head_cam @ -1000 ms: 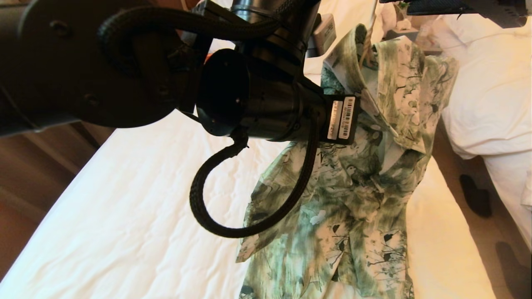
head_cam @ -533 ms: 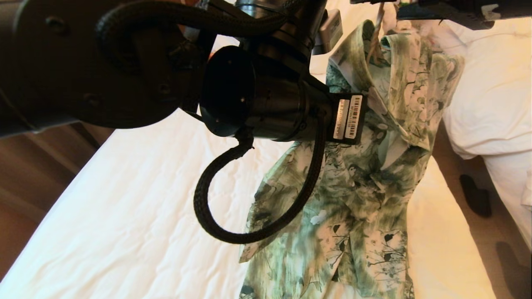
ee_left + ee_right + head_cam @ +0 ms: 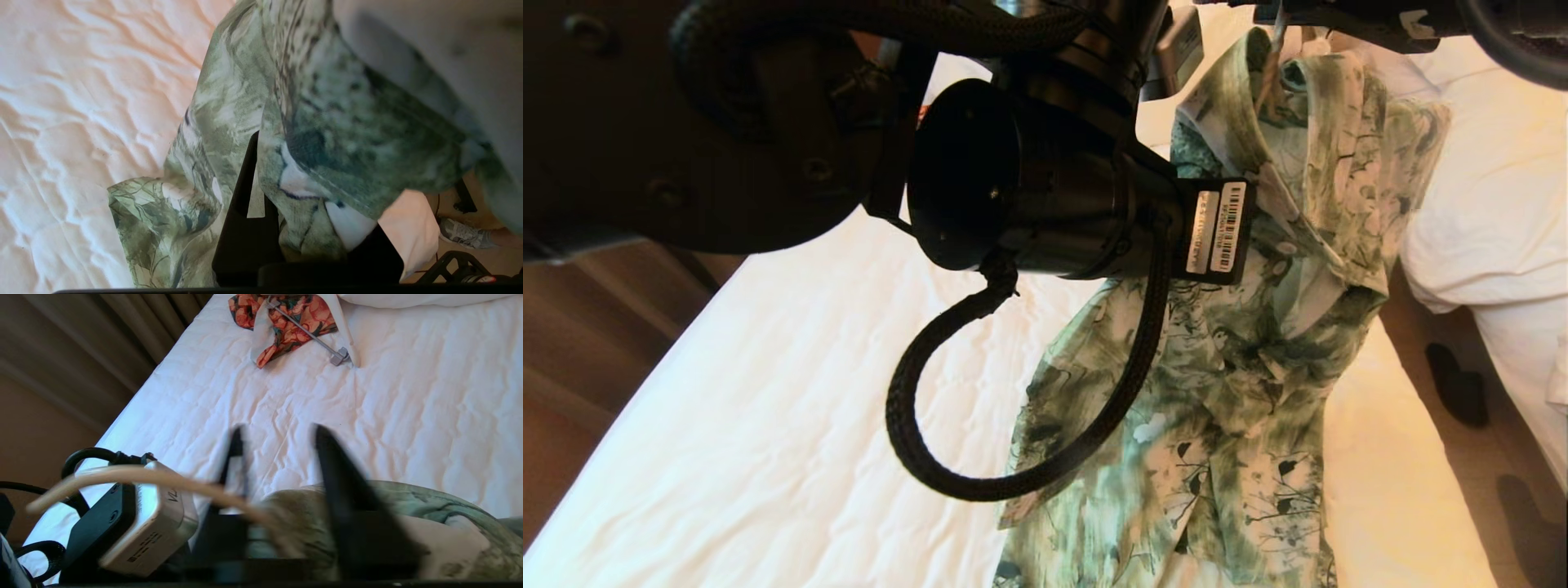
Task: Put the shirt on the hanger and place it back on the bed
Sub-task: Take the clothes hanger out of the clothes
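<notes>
Green-and-white shirt (image 3: pixel 1258 367) has risen slightly, hanging below the right end effector (image 3: pixel 278 473), whose spread fingers straddle the hanger (image 3: pixel 163 479) hook. Left end effector (image 3: pixel 286 228) pinches a fold of shirt. Hem trails on the bed (image 3: pixel 768 425); laying down apparently remains.

Shirt (image 3: pixel 1258 392): mottled green and white, white flowers, dark leaf and twig print, white buttons down the front. Collar inside paler, mint-white. Hanger (image 3: pixel 155 479): cream, plain. Bed (image 3: pixel 768 425) sheet: plain white, warm yellowish tint near the right edge. Second bed (image 3: pixel 1486 204), right: white duvet. Left arm (image 3: pixel 1029 180): matte black housing, black braided cable, white barcode label. Left gripper (image 3: pixel 261 228) fingers black. Right gripper (image 3: pixel 278 498) fingers black too. Small garment (image 3: pixel 294 322), far end of bed: orange and black floral, with silver clip bar. Floor (image 3: pixel 596 327): brown wood. Curtains (image 3: pixel 135 330): beige-brown.
</notes>
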`<state>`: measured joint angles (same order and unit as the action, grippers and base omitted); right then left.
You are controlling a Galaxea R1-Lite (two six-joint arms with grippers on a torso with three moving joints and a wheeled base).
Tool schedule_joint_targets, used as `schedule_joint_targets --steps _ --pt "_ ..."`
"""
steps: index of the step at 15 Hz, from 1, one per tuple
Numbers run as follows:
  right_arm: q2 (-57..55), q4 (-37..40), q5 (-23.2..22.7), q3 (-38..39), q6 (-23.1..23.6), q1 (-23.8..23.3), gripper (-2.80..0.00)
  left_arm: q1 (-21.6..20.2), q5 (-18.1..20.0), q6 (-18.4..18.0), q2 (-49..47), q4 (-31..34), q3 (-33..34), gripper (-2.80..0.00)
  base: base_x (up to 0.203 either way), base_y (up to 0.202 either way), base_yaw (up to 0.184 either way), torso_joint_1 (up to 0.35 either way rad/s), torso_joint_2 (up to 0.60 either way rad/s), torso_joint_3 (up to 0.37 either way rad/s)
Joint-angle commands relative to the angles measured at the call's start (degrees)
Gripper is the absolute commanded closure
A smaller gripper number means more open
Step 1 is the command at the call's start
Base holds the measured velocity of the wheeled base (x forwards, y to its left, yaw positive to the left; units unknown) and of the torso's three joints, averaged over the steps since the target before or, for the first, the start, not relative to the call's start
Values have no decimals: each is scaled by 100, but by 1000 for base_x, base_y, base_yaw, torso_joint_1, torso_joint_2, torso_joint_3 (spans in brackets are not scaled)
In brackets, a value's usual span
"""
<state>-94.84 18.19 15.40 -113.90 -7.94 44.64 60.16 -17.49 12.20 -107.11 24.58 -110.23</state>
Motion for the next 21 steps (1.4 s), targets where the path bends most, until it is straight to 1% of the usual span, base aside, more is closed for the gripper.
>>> schedule_joint_targets --steps 1,10,11,18,21 --pt "-25 0 16 -1 -6 1 0 4 -9 10 6 12 10 0 0 0 0 0 0 0" --pt "53 0 34 -1 -14 1 0 4 -44 10 6 -5 -16 0 0 0 0 0 0 0" --pt "71 17 34 -1 -15 1 0 4 -53 10 6 -5 -16 -280 0 0 0 0 0 0" --pt "115 -6 148 17 3 -72 0 -4 -89 63 98 3 99 -280 0 0 0 0 0 0" --pt "161 -7 148 25 3 -172 0 -44 -242 64 207 -5 168 -280 0 0 0 0 0 0"
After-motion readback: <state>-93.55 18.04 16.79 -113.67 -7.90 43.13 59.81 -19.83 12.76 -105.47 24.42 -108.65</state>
